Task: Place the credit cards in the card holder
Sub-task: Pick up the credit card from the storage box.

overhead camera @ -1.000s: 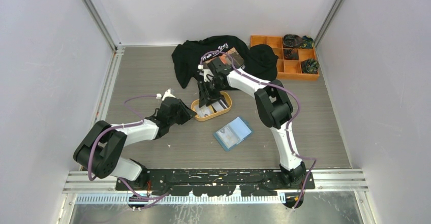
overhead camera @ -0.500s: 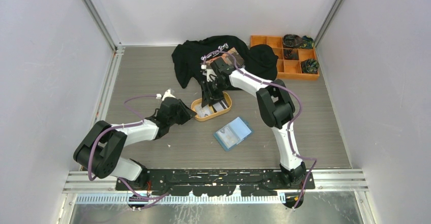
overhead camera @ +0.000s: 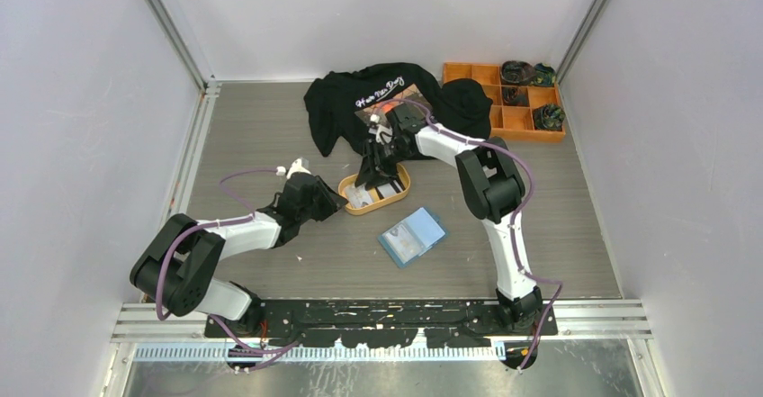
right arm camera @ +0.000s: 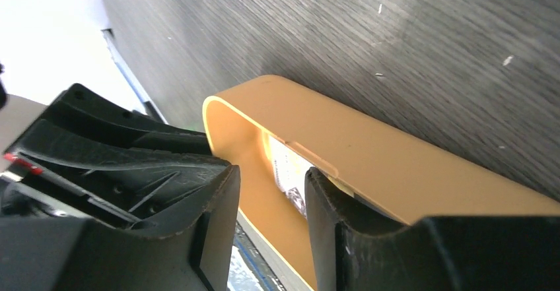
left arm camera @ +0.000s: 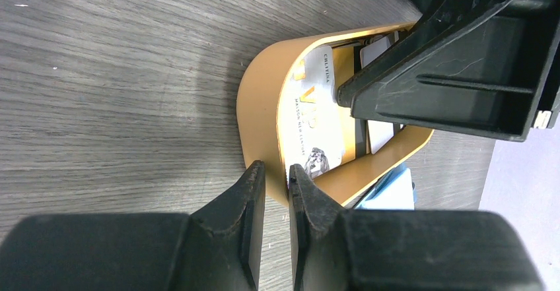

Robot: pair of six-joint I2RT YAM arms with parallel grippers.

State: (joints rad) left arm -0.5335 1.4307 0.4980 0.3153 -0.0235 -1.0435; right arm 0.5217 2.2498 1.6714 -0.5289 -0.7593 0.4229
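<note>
Nothing transferred, apparently. Credit cards (left arm camera: 317, 129) lie in the orange oval tray (left arm camera: 261, 106); the card holder (overhead camera: 412, 236) lies open nearby. Left gripper (left arm camera: 274, 179) pinches the tray's rim; right gripper (right arm camera: 271, 180), jaws parted, holds nothing.

Smooth matt orange plastic tray (left arm camera: 261, 116), glossy printed cards (left arm camera: 317, 129), grey wood-grain table (left arm camera: 119, 73), black cloth shirt (overhead camera: 346, 100)
</note>
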